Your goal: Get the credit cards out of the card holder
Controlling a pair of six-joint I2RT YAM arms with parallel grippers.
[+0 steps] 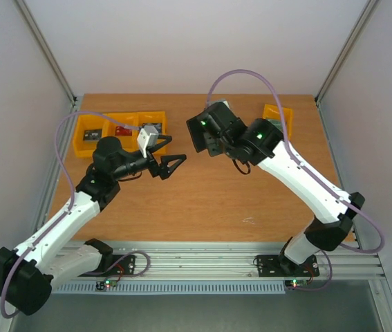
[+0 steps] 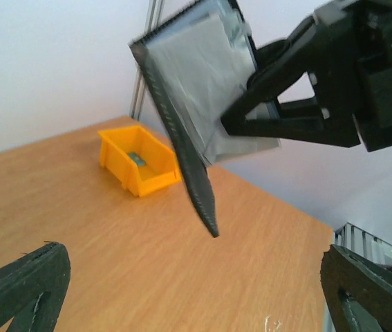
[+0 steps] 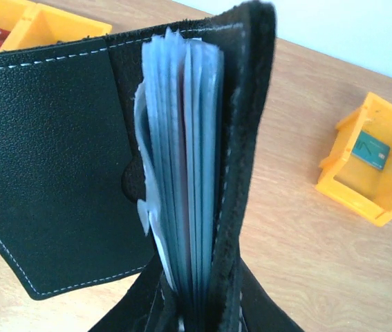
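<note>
Whether any thin plastic credit cards sit among the grey-blue sleeves of the black bi-fold card holder (image 3: 182,173) cannot be told. Its lower edge hides the fingertips of the right gripper (image 2: 247,104), which pinches it and holds it up off the wooden table (image 1: 202,207). The left gripper (image 1: 178,148) hovers beside it, jaws spread wide and empty, near the yellow plastic bins (image 1: 119,124)

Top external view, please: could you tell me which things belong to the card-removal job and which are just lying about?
Job:
- card holder, clamped in the right gripper
- left gripper, open and empty
- red card, lying in a left bin

Lying about:
- left yellow bins
- right yellow bin, with a teal card inside
</note>
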